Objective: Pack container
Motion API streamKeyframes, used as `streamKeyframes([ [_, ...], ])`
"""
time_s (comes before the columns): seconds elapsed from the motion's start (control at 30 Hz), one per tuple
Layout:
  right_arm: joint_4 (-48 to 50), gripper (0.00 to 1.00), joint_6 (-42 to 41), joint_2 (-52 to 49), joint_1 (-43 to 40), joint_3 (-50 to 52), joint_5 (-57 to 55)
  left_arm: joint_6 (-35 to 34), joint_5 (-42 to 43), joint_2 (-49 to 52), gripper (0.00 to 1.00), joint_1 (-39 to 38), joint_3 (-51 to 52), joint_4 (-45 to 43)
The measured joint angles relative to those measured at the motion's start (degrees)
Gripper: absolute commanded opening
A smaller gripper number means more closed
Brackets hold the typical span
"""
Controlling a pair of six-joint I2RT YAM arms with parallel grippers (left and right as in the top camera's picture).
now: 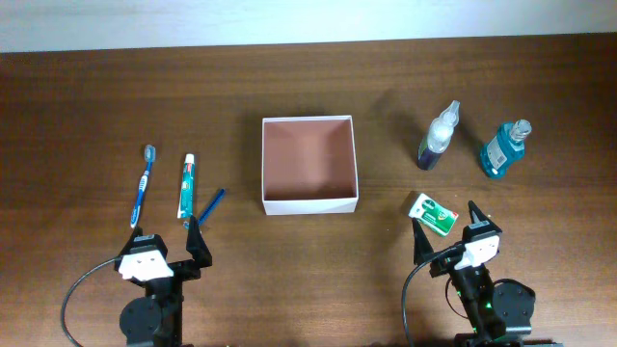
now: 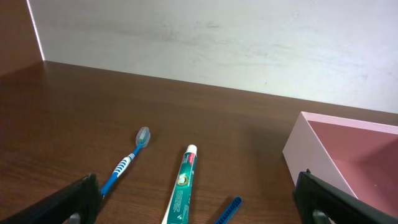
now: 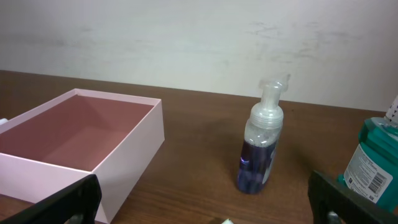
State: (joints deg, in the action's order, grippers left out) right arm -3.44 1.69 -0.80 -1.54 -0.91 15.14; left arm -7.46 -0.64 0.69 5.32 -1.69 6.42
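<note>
Only the overhead view shows the green-and-white packet (image 1: 432, 212) clearly, just beside the right jaws at 11 o'clock. The right wrist view gives the pump bottle (image 3: 260, 146) and teal bottle (image 3: 373, 165); the left wrist view gives the toothbrush (image 2: 127, 163), toothpaste (image 2: 182, 186) and blue stick (image 2: 229, 210). Both jaws are spread wide, holding nothing. The container (image 1: 310, 203) sits mid-bench, at 2 o'clock from the left jaws and 10 o'clock from the right jaws, apart from both

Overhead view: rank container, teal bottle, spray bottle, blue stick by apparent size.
1. container
2-3. teal bottle and spray bottle: too close to rank
4. blue stick
</note>
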Motion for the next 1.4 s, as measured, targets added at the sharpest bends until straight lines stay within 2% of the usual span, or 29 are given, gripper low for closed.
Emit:
streamKeyframes([
  [1.03,-1.9,0.99,-0.8,0.0,0.0,-0.8,0.7,0.0,0.0,0.0,1.00,0.0,0.0,0.0],
  [1.2,-10.6,0.99,-1.0,-4.8,0.0,-9.8,1.5,0.0,0.0,0.0,0.99,0.0,0.0,0.0],
  [1.4,-24.3,0.98,0.0,-23.6,0.0,-32.1,1.6,0.0,0.0,0.0,0.99,0.0,0.0,0.0],
])
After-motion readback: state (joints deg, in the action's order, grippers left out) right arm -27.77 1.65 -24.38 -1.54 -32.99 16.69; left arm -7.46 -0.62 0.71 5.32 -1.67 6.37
